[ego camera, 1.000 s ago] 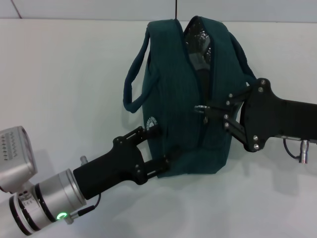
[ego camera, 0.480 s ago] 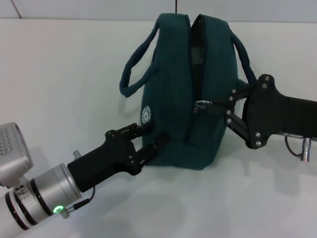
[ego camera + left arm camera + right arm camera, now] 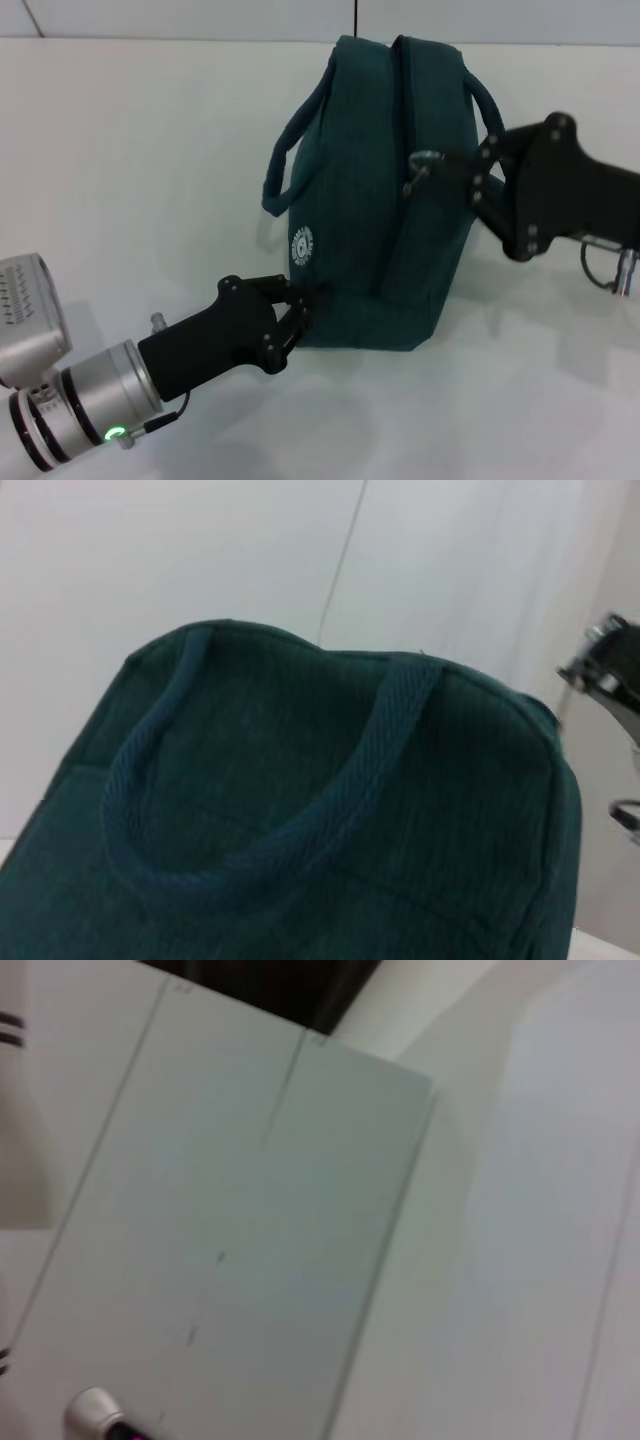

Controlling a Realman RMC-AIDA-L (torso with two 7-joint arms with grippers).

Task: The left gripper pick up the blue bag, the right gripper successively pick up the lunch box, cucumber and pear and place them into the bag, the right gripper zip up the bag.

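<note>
The blue bag point(image 3: 370, 200) stands upright on the white table point(image 3: 130, 150), its top zipper drawn shut along most of its visible length. My right gripper point(image 3: 445, 162) reaches in from the right and is shut on the metal ring pull point(image 3: 420, 166) high on the bag's near end. My left gripper point(image 3: 296, 303) comes from the lower left and pinches the bag's bottom front corner. The left wrist view shows the bag's side point(image 3: 430, 820) and rope handle point(image 3: 330, 800) up close. The lunch box, cucumber and pear are out of view.
A grey camera block point(image 3: 30, 315) sits on my left arm at the lower left. A cable plug point(image 3: 622, 272) hangs under my right arm. The right wrist view shows only pale panels and wall point(image 3: 300, 1210).
My right gripper has drawn the ring pull upward along the zipper, closing the gap; the silvery lining no longer shows. My left gripper's fingers have closed on the bag's bottom corner.
</note>
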